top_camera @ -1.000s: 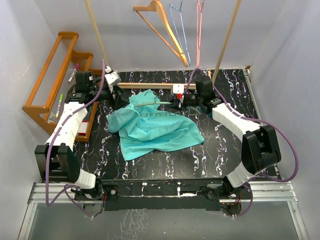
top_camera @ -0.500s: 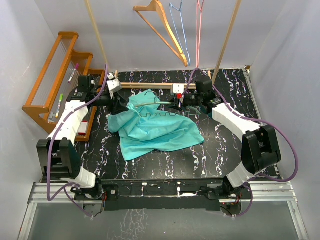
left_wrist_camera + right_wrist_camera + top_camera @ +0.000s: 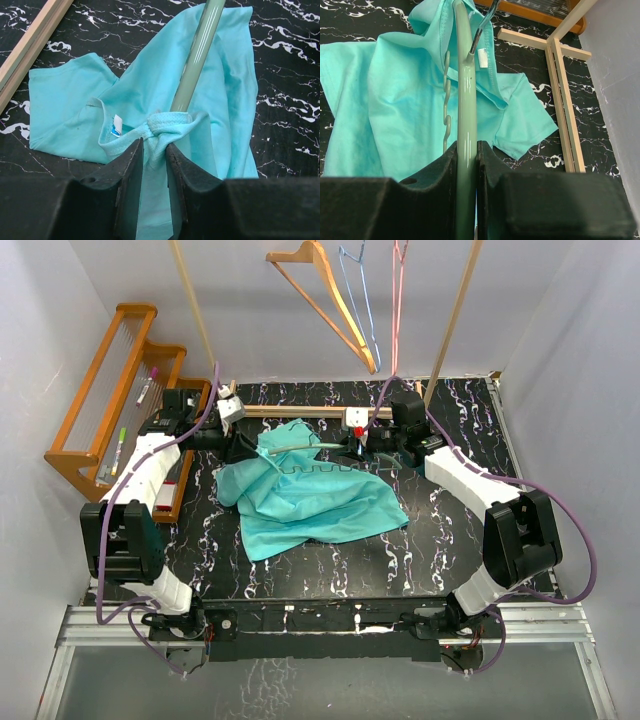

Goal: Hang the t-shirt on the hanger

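The teal t-shirt (image 3: 310,502) lies crumpled mid-table. The pale green hanger (image 3: 296,445) pokes into its upper part through the neck opening. My left gripper (image 3: 243,447) is at the shirt's far left edge. In the left wrist view its jaws (image 3: 155,150) pinch the bunched collar of the t-shirt (image 3: 145,85) where the hanger's arm (image 3: 197,55) comes out. My right gripper (image 3: 346,447) is shut on the hanger's other arm (image 3: 465,100), with the t-shirt (image 3: 390,100) draped beyond it and the metal hook above.
A wooden rack (image 3: 100,390) stands at the left edge beside my left arm. An orange wooden hanger (image 3: 330,300) and thin blue and pink wire hangers (image 3: 385,310) hang above the back. A wooden stand's base bar (image 3: 290,411) and posts (image 3: 560,75) run behind the shirt.
My left arm has swung in toward the shirt's collar and its jaws have closed from wide apart onto the bunched cloth. The right arm and hanger have not moved.
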### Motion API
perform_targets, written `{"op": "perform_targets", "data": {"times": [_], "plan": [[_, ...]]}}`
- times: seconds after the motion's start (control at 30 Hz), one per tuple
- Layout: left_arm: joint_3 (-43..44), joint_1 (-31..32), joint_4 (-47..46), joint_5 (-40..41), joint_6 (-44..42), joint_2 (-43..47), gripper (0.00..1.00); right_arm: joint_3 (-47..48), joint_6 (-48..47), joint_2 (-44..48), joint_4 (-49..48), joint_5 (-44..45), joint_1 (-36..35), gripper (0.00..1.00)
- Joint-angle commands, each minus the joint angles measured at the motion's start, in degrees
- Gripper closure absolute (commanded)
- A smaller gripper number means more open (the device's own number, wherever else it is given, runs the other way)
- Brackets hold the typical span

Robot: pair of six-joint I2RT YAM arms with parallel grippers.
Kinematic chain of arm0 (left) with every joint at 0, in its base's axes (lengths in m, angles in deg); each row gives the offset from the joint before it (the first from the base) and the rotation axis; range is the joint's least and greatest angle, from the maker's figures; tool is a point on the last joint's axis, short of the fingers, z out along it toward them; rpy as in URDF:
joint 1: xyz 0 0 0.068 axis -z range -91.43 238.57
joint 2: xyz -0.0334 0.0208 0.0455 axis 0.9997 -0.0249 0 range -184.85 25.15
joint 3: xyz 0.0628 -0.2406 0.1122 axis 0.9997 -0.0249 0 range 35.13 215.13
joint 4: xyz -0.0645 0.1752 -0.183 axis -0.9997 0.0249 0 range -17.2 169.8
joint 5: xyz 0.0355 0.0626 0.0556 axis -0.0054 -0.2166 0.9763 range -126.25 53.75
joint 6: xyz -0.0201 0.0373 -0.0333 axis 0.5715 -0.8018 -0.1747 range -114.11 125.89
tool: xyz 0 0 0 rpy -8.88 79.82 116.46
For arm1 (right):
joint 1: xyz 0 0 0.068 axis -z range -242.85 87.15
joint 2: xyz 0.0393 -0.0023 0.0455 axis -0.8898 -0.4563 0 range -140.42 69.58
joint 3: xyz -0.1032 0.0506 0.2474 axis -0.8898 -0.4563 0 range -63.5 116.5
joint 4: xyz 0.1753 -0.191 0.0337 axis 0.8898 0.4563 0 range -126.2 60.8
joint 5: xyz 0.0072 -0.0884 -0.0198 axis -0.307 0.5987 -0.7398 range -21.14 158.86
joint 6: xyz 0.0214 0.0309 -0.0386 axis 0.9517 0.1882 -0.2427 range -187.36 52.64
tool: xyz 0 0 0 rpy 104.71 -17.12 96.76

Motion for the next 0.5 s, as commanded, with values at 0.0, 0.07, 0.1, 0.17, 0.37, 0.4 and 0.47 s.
{"op": "perform_targets", "data": {"times": [0.0, 0.07, 0.1, 0.17, 0.37, 0.4, 0.47], "plan": [[2.30, -0.20, 0.42, -3.94, -1.12, -0.03, 0.80, 1.01, 0.15, 0.53, -3.21, -1.00, -0.26, 0.92], [2.49, -0.20, 1.04, -4.39, -1.47, -0.09, 0.85, 1.10, 0.17, 0.46, -3.17, -1.04, -0.32, 0.92], [2.55, -0.25, 1.47, -4.66, -1.81, -0.14, 0.87, 1.10, 0.17, 0.45, -3.19, -1.07, -0.28, 0.92], [2.82, -0.27, 2.44, -5.08, -2.68, -0.36, 0.92, 1.19, 0.19, 0.38, -3.15, -1.12, -0.27, 0.92], [3.84, 0.46, 5.11, -6.76, -4.37, -0.99, 0.99, 1.19, 0.33, 0.34, -3.21, -1.36, -0.25, 0.92], [4.04, 0.78, 5.50, -6.77, -4.70, -1.06, 0.99, 1.12, 0.33, 0.35, -3.26, -1.42, -0.27, 0.92], [4.14, 1.44, 5.86, -6.65, -5.14, -1.06, 1.00, 1.11, 0.41, 0.30, -3.19, -1.60, -0.32, 0.92]]}}
